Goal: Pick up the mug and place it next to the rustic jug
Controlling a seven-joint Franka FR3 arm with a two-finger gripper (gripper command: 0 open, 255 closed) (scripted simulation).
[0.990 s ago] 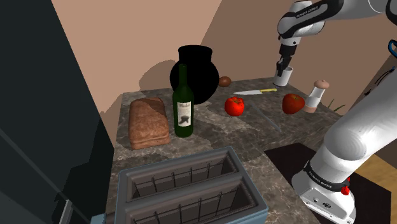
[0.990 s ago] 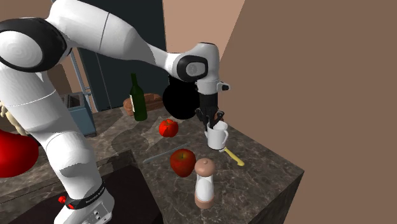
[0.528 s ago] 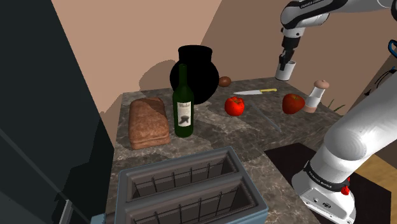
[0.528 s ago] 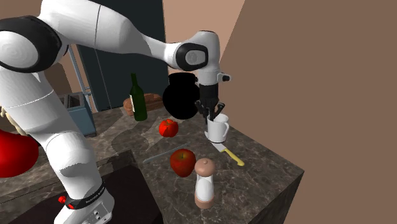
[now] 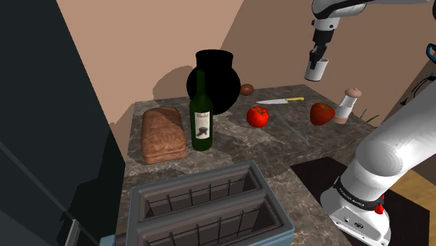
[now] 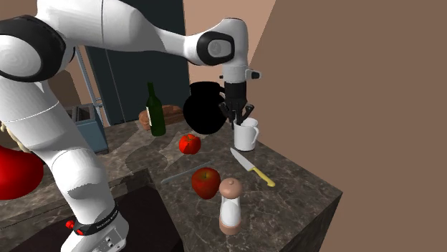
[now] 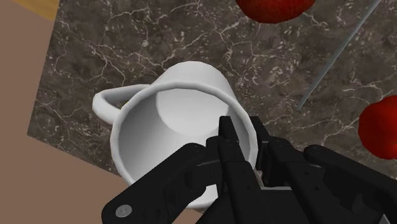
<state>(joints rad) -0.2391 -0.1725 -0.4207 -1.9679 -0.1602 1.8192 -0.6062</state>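
Toaster (image 5: 209, 203): nearest thing, a blue-grey two-slot one at the near end of the dark marbled tabletop (image 5: 279, 150).
Bread loaf (image 5: 162, 134): behind the toaster on the left, just beside a green wine bottle (image 5: 201, 112) standing upright.
Tomato (image 5: 258, 116): mid-tabletop, right of the bottle.
Right edge: a red apple (image 5: 321, 112) touching or just beside a pepper mill (image 5: 347, 105).
Knife (image 5: 279, 101): flat on the surface, farther back, with a yellow handle.
Black jug (image 5: 216, 82): round-bellied, at the far edge behind the bottle; a small brown object (image 5: 246, 89) sits near it on the right.
Mug (image 7: 178, 127): white, upright, hanging clear of the tabletop at the far right, above the knife and well apart from the jug.
End effector (image 7: 245, 137): clamped on the mug's wall, one finger inside the rim and one outside, roughly opposite the handle.
Handling: probably light and rigid, with a smooth wall that could swing or slip in a one-wall pinch, and likely to chip if dropped.
Hold: the present rim grip looks workable; keep it upright.
Landing spot: the bare patch right of the jug seems best.
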